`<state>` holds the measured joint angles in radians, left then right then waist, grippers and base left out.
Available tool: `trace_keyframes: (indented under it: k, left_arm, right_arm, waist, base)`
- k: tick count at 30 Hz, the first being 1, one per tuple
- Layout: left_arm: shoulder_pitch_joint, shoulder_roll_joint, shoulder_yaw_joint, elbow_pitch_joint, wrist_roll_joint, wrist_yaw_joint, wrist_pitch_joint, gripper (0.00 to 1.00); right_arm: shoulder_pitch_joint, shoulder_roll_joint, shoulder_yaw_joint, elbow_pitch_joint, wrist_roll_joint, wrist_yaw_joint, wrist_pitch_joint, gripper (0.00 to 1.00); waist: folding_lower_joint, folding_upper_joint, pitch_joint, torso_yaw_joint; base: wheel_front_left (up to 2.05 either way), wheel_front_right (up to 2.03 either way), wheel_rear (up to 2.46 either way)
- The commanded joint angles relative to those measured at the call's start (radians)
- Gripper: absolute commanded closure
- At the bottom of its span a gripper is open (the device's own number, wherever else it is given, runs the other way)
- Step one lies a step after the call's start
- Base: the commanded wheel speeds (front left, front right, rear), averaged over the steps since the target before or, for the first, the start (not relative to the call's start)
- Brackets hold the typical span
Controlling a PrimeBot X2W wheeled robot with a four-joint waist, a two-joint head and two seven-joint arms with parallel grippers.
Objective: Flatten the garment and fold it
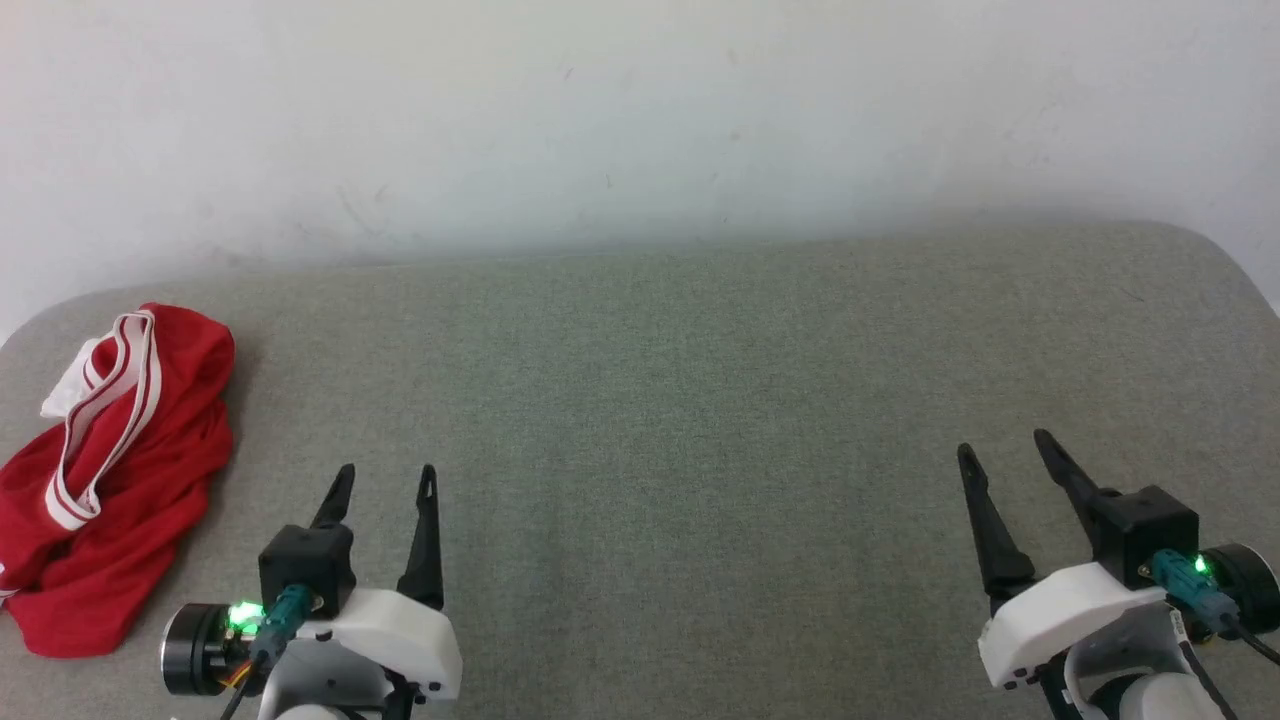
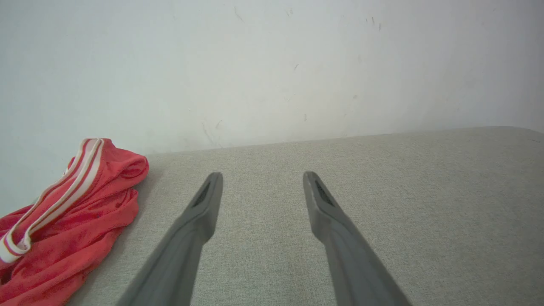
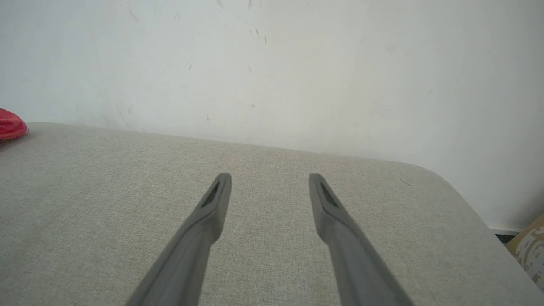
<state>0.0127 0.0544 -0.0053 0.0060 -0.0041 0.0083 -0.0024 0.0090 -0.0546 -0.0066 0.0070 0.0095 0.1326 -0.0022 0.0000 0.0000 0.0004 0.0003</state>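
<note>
The garment (image 1: 120,470) is a red shirt with red-and-white striped trim, lying crumpled in a heap at the table's far left edge; it also lies at the left of the left wrist view (image 2: 72,216), and a red corner of it (image 3: 10,124) peeks in at the left of the right wrist view. My left gripper (image 1: 388,480) is open with nothing between its fingers, just right of the heap and apart from it. My right gripper (image 1: 1005,445) is open and empty far to the right. Both pairs of fingers point toward the wall.
The grey fabric-covered table (image 1: 680,400) stretches between the grippers, with rounded far corners. A white wall (image 1: 640,120) stands right behind its far edge. Past the table's right corner, a patterned object (image 3: 529,250) sits low on the floor.
</note>
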Motion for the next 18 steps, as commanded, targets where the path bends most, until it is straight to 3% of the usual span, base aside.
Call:
trace_keyframes:
  k: [1,18]
  left_arm:
    - [0.004,0.0,0.003,-0.001,-0.007,-0.005,-0.01,0.0]
    - [0.018,-0.001,0.019,-0.005,-0.028,-0.023,-0.046,0.0]
  right_arm:
    - [0.003,0.0,-0.009,0.002,0.008,0.0,-0.01,0.0]
    - [0.013,0.001,-0.056,0.013,0.023,0.0,-0.046,0.0]
  waist:
    - [0.0,0.0,0.0,0.0]
    - [0.0,0.0,0.001,0.007]
  base:
    - [0.0,0.0,0.0]
    - [0.0,0.0,0.0]
